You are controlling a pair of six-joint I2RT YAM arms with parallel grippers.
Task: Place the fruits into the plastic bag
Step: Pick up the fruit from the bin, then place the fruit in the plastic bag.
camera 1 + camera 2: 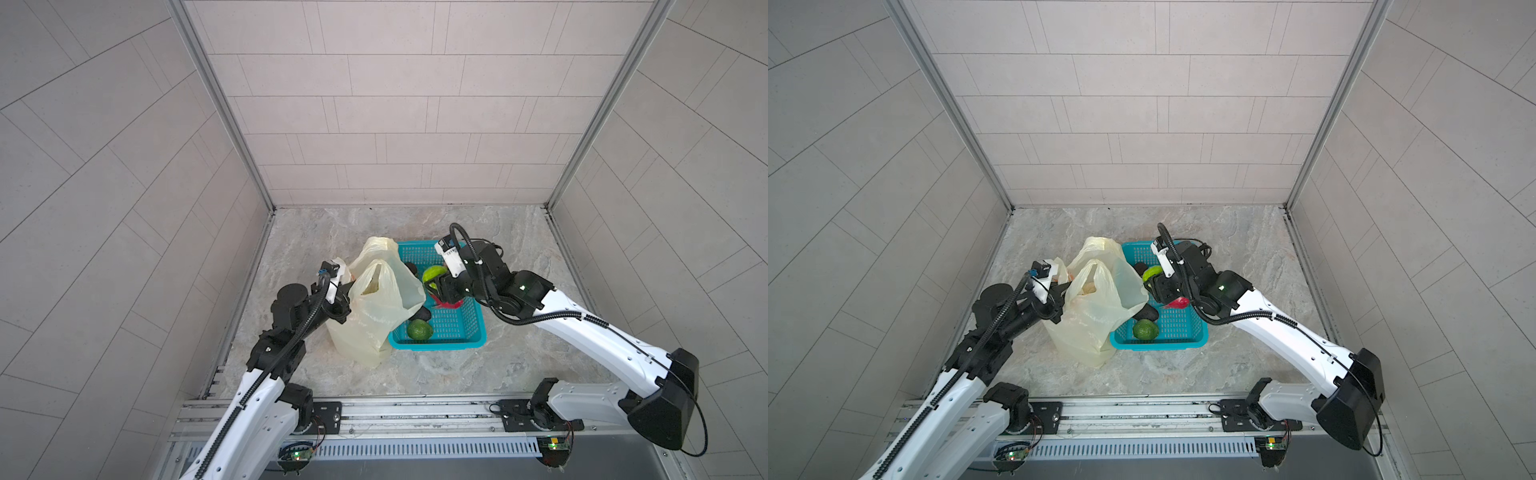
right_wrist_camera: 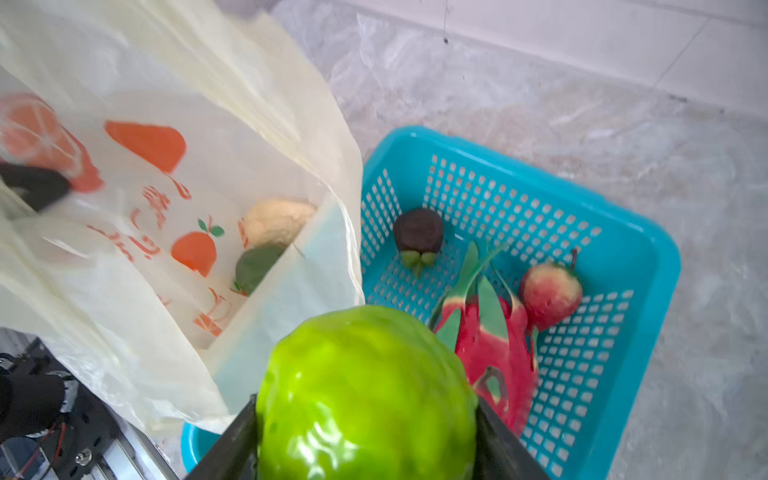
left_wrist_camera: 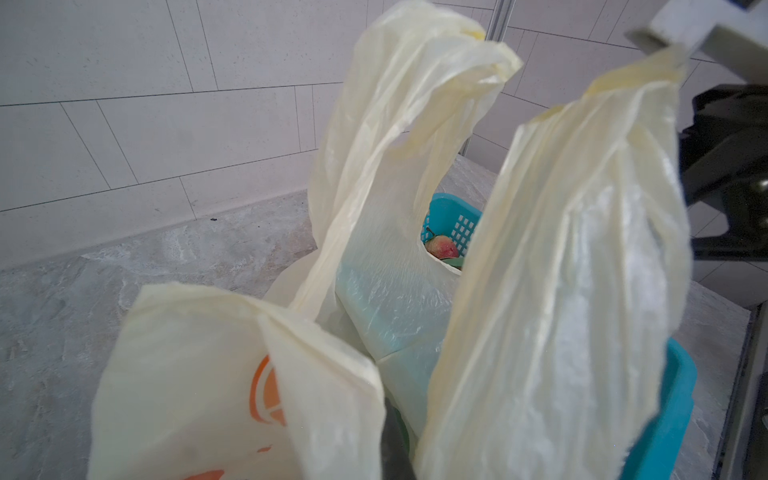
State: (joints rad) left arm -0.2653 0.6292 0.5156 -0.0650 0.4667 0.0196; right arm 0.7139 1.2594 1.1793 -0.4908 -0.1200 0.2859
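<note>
Two dark fingers (image 2: pixel 232 449) of the right gripper (image 2: pixel 365 419) are clamped on opposite sides of a bumpy light green fruit (image 2: pixel 365 374), carried clear above the teal basket (image 2: pixel 498 195) at its bag-side edge. Just beside it, toward the robot's left, stands the plastic bag (image 2: pixel 166 199), and its open mouth is what the coming move turns on. The fruit probably has to travel a short way leftward over the bag's nearer wall, then drop. The fruit is close to round, so no long axis needs lining up. The right arm has it, while the left gripper (image 1: pixel 345 294) is pinched shut on the bag's opposite rim, holding the mouth up. Inside the bag a pale tan lump (image 2: pixel 278 220) and a dark green piece (image 2: pixel 257 268) already lie. Farther off in the basket rest a mangosteen (image 2: pixel 417 232), a dragon fruit (image 2: pixel 486 332) and a small red fruit (image 2: pixel 550 295). Everything sits on a grey marbled worktop (image 1: pixel 519 266), enclosed by pale tiled walls (image 1: pixel 395 104).
</note>
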